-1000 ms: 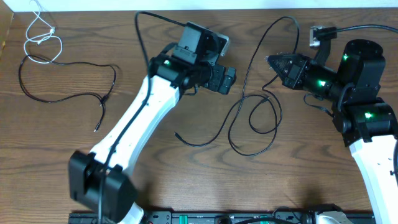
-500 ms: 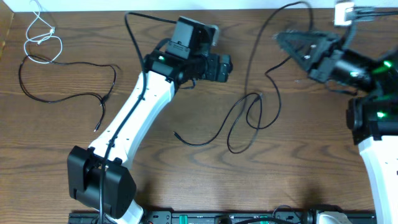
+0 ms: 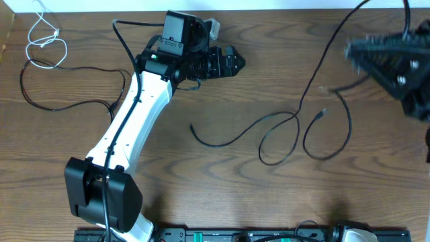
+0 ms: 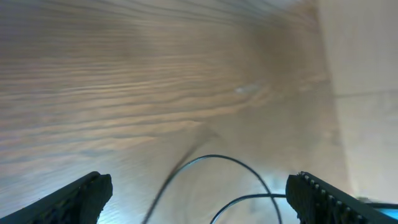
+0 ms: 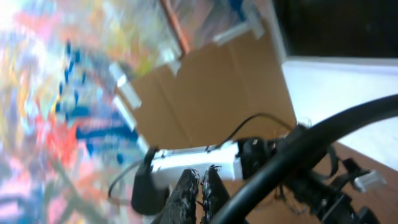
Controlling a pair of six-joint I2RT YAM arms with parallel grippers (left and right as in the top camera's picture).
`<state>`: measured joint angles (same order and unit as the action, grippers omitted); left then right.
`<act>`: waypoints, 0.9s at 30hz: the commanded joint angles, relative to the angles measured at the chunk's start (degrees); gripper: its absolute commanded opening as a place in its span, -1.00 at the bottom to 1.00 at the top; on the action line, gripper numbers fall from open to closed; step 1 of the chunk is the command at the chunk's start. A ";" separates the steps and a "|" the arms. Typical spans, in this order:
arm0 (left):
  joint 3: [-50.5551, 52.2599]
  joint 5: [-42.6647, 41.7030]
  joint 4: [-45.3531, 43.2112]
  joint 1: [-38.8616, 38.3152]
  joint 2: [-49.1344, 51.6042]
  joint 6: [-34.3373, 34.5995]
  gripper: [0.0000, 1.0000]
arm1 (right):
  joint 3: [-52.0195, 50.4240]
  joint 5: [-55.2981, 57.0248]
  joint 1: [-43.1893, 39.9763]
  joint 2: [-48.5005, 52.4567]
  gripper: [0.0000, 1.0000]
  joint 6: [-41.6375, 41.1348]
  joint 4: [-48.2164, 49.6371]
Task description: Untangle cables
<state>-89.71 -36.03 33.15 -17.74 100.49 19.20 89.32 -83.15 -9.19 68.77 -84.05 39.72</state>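
the middle black cable sprawls in loops right of centre on the worktop, with one strand rising toward the far right corner beside the blurred right gripper. its fingers are clenched almost together; whether they pinch the strand, i cannot tell. the left gripper hangs near the far edge, fingers released and wide apart. a white cable and another black cable hug the far left corner. bare wood spans the near side.
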 commanded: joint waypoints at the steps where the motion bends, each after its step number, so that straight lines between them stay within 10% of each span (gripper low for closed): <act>1: -0.96 -12.76 -2.08 0.04 -1.49 -5.35 0.90 | 0.42 -6.34 -0.09 0.13 -0.98 -1.86 -0.44; 11: -0.96 -39.32 -13.77 0.04 -1.51 -8.24 0.90 | 0.09 -6.36 -0.09 4.87 -0.98 -1.88 -1.86; 27: -0.96 -35.10 -28.15 -4.02 -1.53 -9.07 0.89 | 0.04 -6.32 6.56 8.83 -0.98 -2.51 -2.01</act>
<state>-89.71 -74.00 5.54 -20.29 100.47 10.68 89.32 -88.58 -4.23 77.32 -87.48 37.41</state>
